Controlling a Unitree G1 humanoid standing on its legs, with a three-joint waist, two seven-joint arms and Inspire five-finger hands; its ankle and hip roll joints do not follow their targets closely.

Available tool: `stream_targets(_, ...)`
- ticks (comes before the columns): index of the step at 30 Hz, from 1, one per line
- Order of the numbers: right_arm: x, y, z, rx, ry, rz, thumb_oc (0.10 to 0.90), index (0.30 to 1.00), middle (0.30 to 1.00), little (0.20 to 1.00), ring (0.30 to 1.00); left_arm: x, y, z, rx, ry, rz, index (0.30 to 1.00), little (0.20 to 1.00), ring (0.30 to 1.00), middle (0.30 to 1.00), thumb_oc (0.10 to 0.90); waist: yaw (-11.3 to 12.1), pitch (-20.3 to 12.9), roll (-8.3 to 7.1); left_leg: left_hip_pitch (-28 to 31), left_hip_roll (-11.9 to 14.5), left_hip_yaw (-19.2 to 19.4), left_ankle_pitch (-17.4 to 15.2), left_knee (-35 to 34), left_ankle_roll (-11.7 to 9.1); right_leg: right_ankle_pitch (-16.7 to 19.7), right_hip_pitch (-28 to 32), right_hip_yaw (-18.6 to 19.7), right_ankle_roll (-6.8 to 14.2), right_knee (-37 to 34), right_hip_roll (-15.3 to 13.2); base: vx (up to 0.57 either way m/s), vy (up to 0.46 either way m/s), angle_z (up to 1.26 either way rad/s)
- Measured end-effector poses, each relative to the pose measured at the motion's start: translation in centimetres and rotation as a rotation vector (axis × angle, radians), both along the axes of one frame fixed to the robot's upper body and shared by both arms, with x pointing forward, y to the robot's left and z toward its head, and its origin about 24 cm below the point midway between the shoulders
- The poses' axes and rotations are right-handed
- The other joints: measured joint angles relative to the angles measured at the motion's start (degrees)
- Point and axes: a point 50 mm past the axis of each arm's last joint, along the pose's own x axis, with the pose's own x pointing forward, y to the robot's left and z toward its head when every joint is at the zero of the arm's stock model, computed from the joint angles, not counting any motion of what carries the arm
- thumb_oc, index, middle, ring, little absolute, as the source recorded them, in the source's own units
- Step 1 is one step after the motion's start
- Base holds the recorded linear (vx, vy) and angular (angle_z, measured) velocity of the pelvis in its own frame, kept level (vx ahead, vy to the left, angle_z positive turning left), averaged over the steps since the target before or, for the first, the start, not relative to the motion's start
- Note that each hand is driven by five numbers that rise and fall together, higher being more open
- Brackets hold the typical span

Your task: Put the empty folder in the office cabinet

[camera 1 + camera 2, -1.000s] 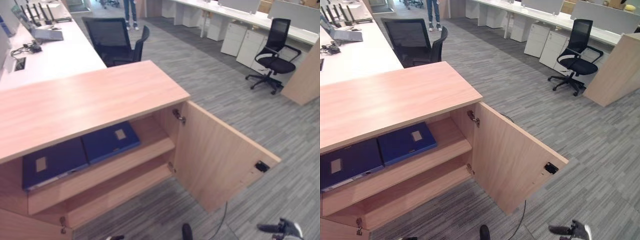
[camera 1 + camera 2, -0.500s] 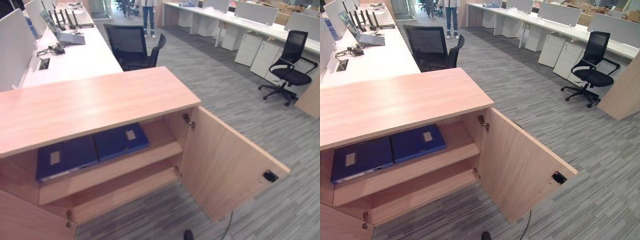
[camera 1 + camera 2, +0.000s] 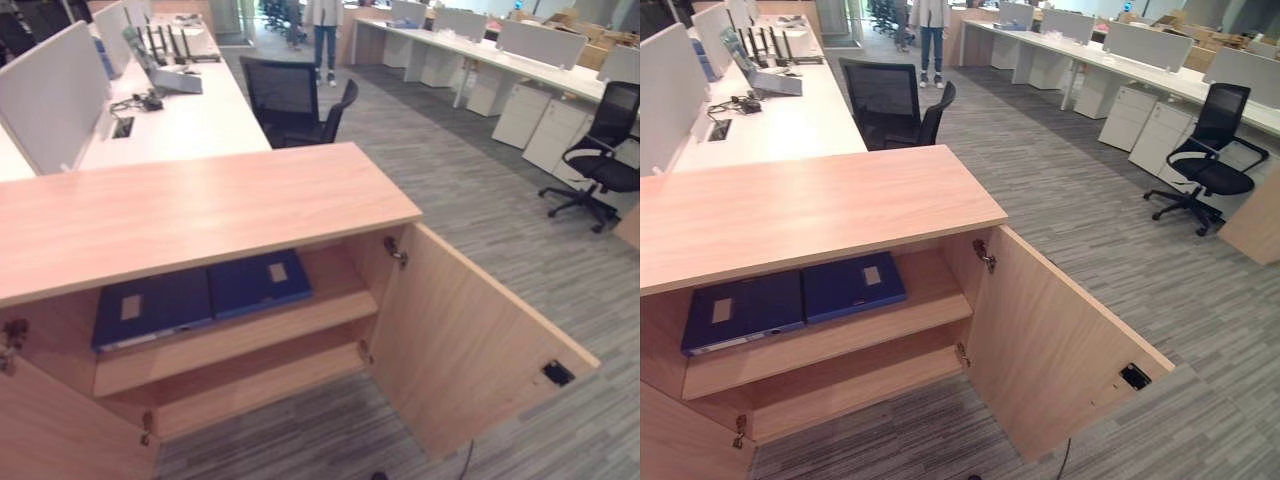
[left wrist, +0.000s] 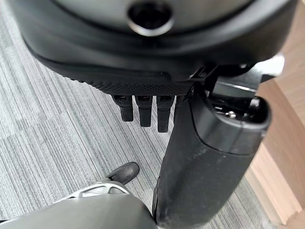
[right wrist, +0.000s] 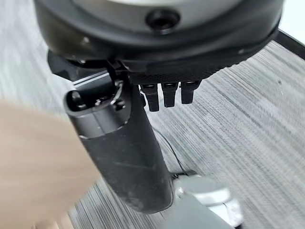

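Observation:
The wooden office cabinet (image 3: 200, 205) stands with both doors open; its right door (image 3: 470, 340) swings out over the carpet. Two dark blue folders lie flat side by side on the upper shelf, one to the left (image 3: 150, 308) and one to the right (image 3: 258, 282), each with a pale label. The lower shelf (image 3: 250, 375) is bare. My left hand (image 4: 143, 109) hangs over the grey carpet beside the cabinet's wood, fingers straight, holding nothing. My right hand (image 5: 164, 95) also hangs over the carpet, open and holding nothing, beside a blurred wooden edge.
Behind the cabinet runs a long white desk (image 3: 180, 110) with a black office chair (image 3: 290, 100). Another black chair (image 3: 605, 140) and white drawer units (image 3: 545, 125) stand at the far right. A person (image 3: 322, 25) stands far back. Grey carpet stretches to the right.
The camera has lifted, so the cabinet sits lower and more of the room shows. My right hand's fingertips have left the bottom edge of the eye views. The folders have not moved.

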Motion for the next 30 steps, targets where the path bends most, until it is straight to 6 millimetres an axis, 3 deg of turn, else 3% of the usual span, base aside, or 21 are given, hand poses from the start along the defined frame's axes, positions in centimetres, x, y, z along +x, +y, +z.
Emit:
stream_targets(15, -0.4, 1.2, -0.3, 0.021, 0.051, 0.167, 0.800, 0.900, 0.900, 0.900, 0.900, 0.2, -0.4, -0.1, -0.010, -0.006, -0.016, 0.900, 0.900, 0.900, 0.900, 0.800, 1.3, 0.1, 1.14, 0.0, 0.0, -2.1, 0.1, 0.2, 0.0, -0.7, 1.2, -2.0, 0.0, 0.0, -0.3, 0.00, 0.006, 0.07)
stream_targets(30, 1.0, 0.9, -0.1, -0.025, 0.038, 0.257, 0.800, 0.900, 0.900, 0.900, 0.900, 0.6, -1.6, -0.2, -0.036, -0.028, -0.057, 0.900, 0.900, 0.900, 0.900, 0.800, 2.1, 1.1, 3.64, -0.2, 0.0, -4.2, 0.1, 0.2, 0.1, -1.5, 2.1, -4.1, 0.2, 0.0, -0.6, 0.00, 0.019, 0.07)
